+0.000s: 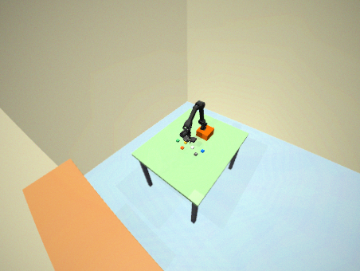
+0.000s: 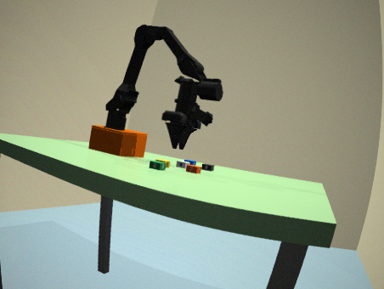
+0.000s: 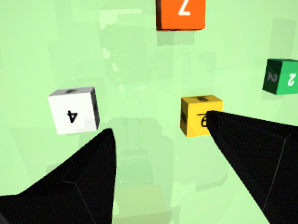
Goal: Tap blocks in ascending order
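Observation:
My gripper is open and empty above the blocks. In the wrist view its tips lie between the white block, digit 4, and the yellow block, an underlined 6. The right finger partly covers the yellow block. The orange block, digit 7, is cut by the wrist view's top edge. The green block shows 2. The blue block and dark block have digits too small to read.
The orange base box stands behind the blocks under the arm. The blocks sit close together on the green table.

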Controlling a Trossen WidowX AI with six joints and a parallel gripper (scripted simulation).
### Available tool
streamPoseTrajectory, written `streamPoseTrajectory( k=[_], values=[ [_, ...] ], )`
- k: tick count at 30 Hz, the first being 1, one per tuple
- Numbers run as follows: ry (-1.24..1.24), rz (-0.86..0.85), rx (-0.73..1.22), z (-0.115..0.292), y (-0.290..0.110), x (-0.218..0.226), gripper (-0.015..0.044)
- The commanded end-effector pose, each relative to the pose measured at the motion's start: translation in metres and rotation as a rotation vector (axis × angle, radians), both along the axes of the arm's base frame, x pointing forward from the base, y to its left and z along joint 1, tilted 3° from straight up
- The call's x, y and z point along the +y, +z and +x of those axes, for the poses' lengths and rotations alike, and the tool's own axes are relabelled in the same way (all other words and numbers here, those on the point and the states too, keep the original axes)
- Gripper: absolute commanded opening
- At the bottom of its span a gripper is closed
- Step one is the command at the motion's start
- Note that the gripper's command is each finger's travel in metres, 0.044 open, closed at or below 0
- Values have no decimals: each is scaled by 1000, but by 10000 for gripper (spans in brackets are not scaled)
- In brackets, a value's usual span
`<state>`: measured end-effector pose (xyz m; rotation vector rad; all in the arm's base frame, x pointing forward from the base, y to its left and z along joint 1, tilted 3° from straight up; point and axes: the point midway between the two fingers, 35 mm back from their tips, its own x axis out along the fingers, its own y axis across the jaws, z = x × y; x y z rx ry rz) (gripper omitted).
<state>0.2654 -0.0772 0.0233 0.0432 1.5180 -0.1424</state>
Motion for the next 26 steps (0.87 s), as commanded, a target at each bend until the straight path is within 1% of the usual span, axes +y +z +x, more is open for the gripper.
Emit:
streamPoseTrajectory(
  k=[1,2,3,12,20,23,26],
  values=[
    [3,-2,-1,14,8,29,361],
    [-1,0,-3,17,10,38,388],
    [-5,2,-4,20,13,47,400],
    [-45,20,-10,31,35,132,400],
    [-79,32,-12,18,55,209,400],
    [-87,35,-13,12,59,225,400],
    [-88,35,-13,11,60,228,400]
  ],
)
